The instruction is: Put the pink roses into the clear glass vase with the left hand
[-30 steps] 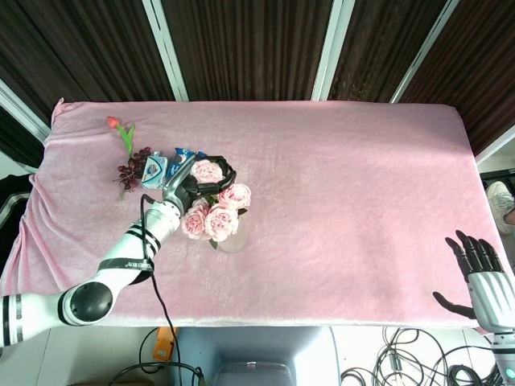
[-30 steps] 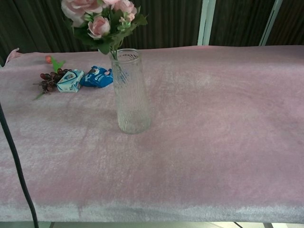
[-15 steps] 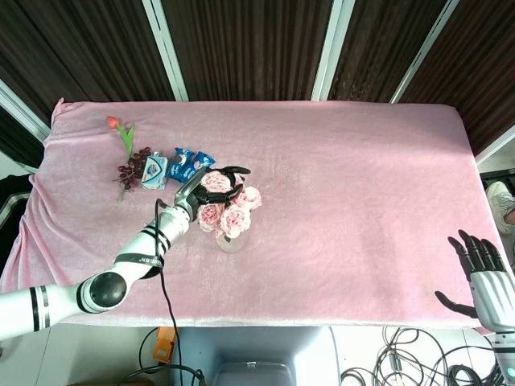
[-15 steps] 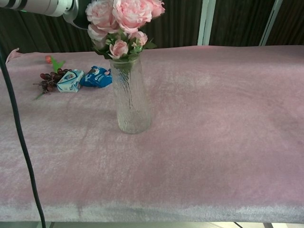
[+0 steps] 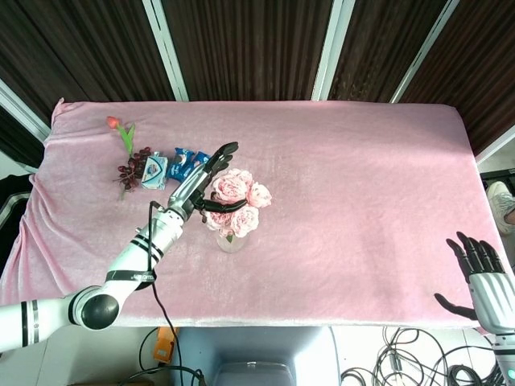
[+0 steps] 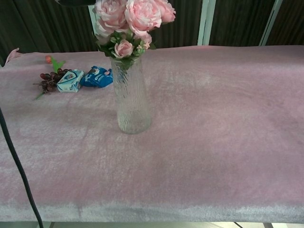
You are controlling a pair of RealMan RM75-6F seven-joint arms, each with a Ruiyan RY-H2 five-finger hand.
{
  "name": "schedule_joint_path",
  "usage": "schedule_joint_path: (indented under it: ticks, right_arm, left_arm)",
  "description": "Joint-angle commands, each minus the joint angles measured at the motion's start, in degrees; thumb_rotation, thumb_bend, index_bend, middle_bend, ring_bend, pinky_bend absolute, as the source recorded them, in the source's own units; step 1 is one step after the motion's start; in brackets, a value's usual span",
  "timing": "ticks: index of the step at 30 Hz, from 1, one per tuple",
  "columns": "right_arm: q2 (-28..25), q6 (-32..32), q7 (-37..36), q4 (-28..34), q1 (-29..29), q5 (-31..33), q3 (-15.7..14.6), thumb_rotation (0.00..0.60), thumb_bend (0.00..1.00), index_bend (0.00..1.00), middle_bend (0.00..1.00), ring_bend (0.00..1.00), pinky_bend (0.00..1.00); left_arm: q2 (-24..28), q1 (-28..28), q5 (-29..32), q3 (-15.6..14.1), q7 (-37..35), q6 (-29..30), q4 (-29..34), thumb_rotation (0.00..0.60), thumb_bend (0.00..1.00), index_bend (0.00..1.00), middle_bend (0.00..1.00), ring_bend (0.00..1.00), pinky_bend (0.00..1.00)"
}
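Fingers of the left hand spread just left of the pink roses, stems upright in the clear glass vase.

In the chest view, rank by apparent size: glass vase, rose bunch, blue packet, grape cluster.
1. pink roses, cropped by the frame's top edge, so possibly larger than they look
2. clear glass vase
3. and 4. blue packet and grape cluster: too alike to rank.

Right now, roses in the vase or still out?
In. Chest view shows the roses sitting on the rim of the upright vase, stems down inside the glass. The left hand has its fingers spread beside them.
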State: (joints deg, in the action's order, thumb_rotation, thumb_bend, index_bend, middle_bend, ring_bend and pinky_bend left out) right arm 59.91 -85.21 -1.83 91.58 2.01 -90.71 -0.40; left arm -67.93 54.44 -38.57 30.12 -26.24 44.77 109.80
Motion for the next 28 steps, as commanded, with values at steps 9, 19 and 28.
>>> schedule_joint_path:
  ticks: [9, 19, 28]
  right_arm:
    - [0.7, -1.2, 1.5, 0.1, -0.6, -0.1, 0.0, 0.600, 0.29, 0.00, 0.00, 0.00, 0.00]
    - [2.6, -2.6, 5.5, 0.5, -1.1, 0.4, 0.9, 0.600, 0.29, 0.00, 0.00, 0.00, 0.00]
    - [2.9, -3.5, 6.2, 0.7, -1.4, 0.5, 1.3, 0.600, 0.29, 0.00, 0.00, 0.00, 0.00]
  left_arm:
    - [13.1, -26.8, -46.0, -20.8, 20.3, 26.5, 3.4, 0.600, 0.25, 0.00, 0.00, 0.00, 0.00]
    - [-6.0, -43.7, -53.6, -32.6, 28.3, 42.9, -30.0, 0.600, 0.27, 0.00, 0.00, 0.00, 0.00]
    - [-11.7, -45.5, -53.2, -30.8, 31.1, 46.2, -38.1, 0.600, 0.28, 0.00, 0.00, 0.00, 0.00]
